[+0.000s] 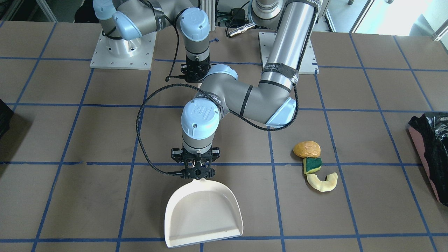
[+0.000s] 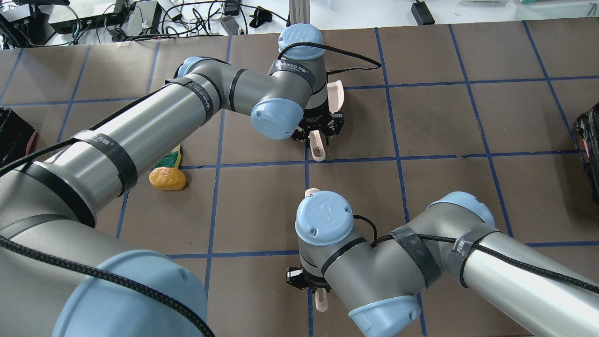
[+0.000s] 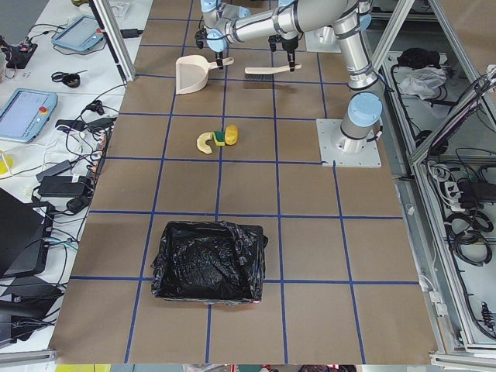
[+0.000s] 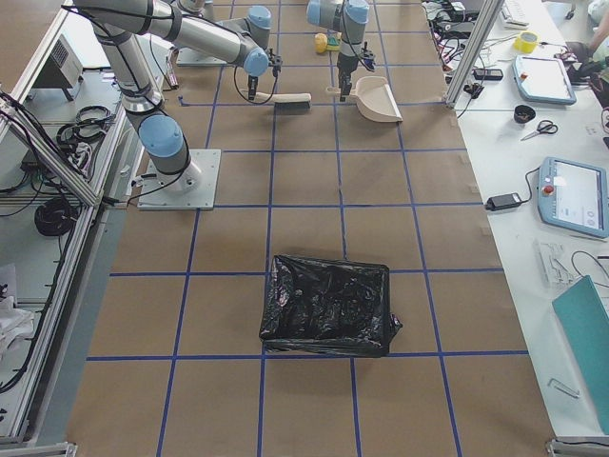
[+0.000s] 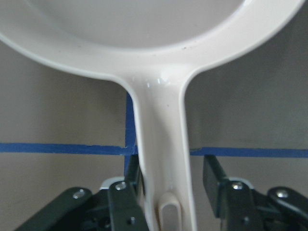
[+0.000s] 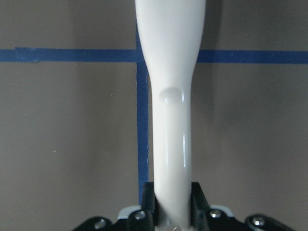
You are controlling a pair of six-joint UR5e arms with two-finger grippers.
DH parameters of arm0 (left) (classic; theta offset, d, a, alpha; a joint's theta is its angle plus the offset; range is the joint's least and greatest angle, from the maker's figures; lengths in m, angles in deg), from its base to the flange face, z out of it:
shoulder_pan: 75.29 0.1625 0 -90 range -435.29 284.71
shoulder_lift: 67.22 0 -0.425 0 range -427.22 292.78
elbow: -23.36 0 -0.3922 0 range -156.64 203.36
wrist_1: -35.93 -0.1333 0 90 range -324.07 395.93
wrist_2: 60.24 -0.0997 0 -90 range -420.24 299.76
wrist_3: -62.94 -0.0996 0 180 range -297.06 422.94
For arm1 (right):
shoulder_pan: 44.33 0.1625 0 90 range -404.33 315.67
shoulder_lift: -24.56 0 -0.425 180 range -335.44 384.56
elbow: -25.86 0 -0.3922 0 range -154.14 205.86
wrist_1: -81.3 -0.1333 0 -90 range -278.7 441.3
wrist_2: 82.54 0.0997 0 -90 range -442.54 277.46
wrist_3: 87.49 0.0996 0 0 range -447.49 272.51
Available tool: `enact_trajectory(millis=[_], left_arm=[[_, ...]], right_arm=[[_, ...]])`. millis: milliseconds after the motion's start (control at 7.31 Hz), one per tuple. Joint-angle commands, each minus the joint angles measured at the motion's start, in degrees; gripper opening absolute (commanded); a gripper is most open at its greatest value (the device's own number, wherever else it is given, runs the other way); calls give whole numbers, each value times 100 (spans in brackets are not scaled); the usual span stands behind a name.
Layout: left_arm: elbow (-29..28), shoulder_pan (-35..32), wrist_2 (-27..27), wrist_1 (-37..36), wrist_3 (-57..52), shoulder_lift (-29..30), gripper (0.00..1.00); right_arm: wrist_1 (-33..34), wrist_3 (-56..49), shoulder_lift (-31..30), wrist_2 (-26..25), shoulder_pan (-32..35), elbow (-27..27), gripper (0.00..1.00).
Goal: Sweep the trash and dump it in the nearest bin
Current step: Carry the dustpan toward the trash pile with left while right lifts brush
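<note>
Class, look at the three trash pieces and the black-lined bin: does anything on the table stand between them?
Nothing visible does. In the left-side view only bare table lies between the trash and the bin. The dustpan and brush are beyond the trash, on the side away from the bin.

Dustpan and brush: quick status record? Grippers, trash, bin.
left gripper: open, straddling the dustpan handle, gap at one finger
right gripper: closing on the brush handle
dustpan: lying flat, empty
trash: tan lump, sponge chunk, yellow crescent, clustered, not yet swept
bin: black-lined, beyond the trash on the robot's left
</note>
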Motion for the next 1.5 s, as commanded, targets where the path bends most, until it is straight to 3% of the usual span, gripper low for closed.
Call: enact_trajectory(millis=[0, 410, 684, 1094, 1368], left_arm=[[12, 0, 0, 239, -264, -111, 0], [-14, 35, -78, 285, -413, -216, 0], [-6, 428, -298, 530, -1412, -540, 0], [20, 1228, -569, 1460, -3369, -1172, 0], [222, 1510, -929, 1577, -4391, -1402, 0]], right_arm=[[-1, 59, -19, -30, 9, -6, 5], [-79, 287, -238, -91, 0, 29, 4], [-132, 837, -476, -92, -9, 38, 4], [-237, 2515, -547, -118, 9, 38, 0], [-493, 3044, -564, -196, 18, 143, 0]])
